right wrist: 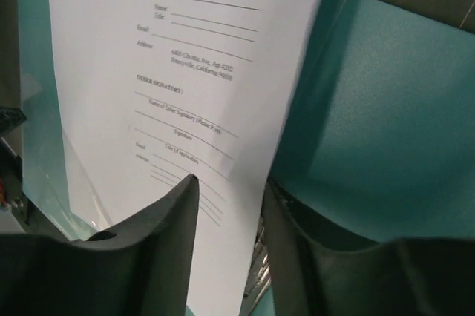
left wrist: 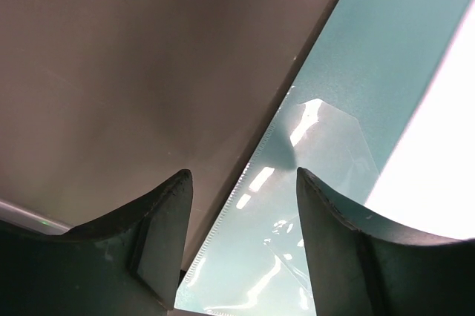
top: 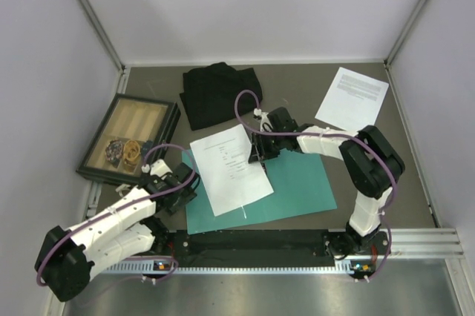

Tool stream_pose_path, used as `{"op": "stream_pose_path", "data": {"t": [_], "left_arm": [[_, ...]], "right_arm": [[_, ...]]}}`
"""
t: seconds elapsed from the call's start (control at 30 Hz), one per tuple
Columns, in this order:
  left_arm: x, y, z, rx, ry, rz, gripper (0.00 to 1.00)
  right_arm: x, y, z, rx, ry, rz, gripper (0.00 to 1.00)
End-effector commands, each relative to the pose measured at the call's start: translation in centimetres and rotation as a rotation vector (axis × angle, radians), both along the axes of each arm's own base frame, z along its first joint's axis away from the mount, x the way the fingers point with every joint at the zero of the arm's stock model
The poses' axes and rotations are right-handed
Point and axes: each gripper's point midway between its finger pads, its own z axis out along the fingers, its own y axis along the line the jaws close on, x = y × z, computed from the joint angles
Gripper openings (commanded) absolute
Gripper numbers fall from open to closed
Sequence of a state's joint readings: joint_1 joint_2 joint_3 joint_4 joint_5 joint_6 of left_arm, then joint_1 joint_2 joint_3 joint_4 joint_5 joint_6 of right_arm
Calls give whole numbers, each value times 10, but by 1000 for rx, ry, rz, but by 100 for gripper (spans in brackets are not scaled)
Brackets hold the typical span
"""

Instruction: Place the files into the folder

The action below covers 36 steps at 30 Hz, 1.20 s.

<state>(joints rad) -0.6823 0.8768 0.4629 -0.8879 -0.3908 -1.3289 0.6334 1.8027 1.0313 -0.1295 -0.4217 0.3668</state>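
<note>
Cloth (top: 217, 93), black and crumpled, lies at the far middle of the counter (top: 297, 97), and a dark-framed wooden tray (top: 126, 138) sits at the left; neither touches the folder (top: 300, 182). That teal folder lies flat near my bases, its long axis running left to right, slightly skewed. One sheet (top: 230, 171) rests across its left half, long axis crossing the folder's. Its printed head points away from me and leans left, and its far end hangs over onto the counter. The other sheet (top: 352, 99) lies well apart at the far right, tilted the opposite way. My right fingers (top: 259, 154) stand parted astride the first sheet's right edge. My left fingers (top: 180, 185) are spread too, holding nothing, over the folder's left edge, where a clear glossy pocket (left wrist: 326, 153) shows.
</note>
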Motion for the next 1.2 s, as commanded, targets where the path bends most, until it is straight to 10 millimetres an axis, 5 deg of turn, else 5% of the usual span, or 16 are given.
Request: {"op": "stream_pose_path", "data": {"t": [0.0, 0.17, 0.47, 0.67, 0.93, 1.17], "left_arm": [[1, 1, -5, 2, -4, 15, 62], [2, 2, -5, -7, -12, 63, 60], [4, -10, -9, -80, -37, 37, 56], [6, -16, -6, -102, -49, -3, 68], [6, -21, -6, -168, -98, -8, 77], [6, -22, -3, -193, -122, -17, 84]], "right_arm": [[10, 17, 15, 78, -25, 30, 29], [2, 15, 28, 85, -22, 31, 0], [-40, 21, 26, 95, 34, -96, 0], [-46, 4, 9, 95, 52, -216, 0], [-47, 18, 17, 176, 23, -267, 0], [-46, 5, 12, 138, 3, -336, 0]]}}
